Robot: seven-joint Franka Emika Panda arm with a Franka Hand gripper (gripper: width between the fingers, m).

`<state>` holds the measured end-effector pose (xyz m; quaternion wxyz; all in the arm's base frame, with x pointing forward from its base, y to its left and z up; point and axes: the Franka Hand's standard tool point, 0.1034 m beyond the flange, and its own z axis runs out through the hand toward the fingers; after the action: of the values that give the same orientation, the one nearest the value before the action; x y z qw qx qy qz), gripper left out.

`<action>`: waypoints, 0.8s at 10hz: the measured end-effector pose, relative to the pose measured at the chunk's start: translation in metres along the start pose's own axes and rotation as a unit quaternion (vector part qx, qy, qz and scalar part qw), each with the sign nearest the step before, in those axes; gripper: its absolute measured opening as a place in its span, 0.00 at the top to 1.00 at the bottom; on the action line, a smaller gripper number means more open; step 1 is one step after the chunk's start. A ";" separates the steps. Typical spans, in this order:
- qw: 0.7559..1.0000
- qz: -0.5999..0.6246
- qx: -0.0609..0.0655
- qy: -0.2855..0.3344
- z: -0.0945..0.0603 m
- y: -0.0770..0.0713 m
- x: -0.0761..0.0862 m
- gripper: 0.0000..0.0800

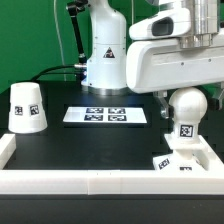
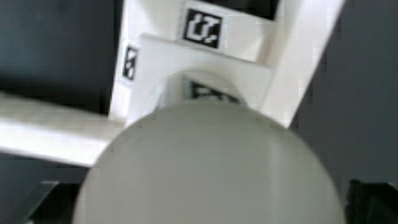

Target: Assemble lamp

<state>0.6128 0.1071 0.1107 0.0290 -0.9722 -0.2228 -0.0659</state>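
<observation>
**Bulb upright over the base block at the counter's corner**

The bulb (image 1: 186, 113) is smooth white plastic with a rounded dome top and a narrower neck that carries a black-and-white square tag. It stands upright over the flat square base block (image 1: 178, 162), also white and tagged, which sits in the near corner on the exterior view's right; whether the two touch cannot be told. In the wrist view the bulb (image 2: 210, 165) fills the foreground as a pale, blurred dome, with the base block (image 2: 210, 50) and its tags beyond it. The cup-shaped tapered shade (image 1: 26, 107) rests mouth down, well apart, on the exterior view's left, tags on its side.

The counter (image 1: 70, 145) is matte black, bordered by a raised white wall (image 1: 90, 181). The marker board (image 1: 106, 115) lies flat near the middle, before the large white robot pedestal (image 1: 104, 52).

The claw (image 1: 186, 92) comes down onto the bulb's dome; its fingers are open.
</observation>
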 end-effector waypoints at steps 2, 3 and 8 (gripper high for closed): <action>0.995 -0.097 -0.009 -0.002 -0.002 0.001 0.002 0.13; 0.990 -0.140 -0.011 -0.004 -0.001 0.002 0.001 0.13; 0.935 -0.353 -0.026 -0.013 0.000 0.007 0.001 0.13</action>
<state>0.6169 0.1014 0.1109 -0.0248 -0.8324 -0.5498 -0.0649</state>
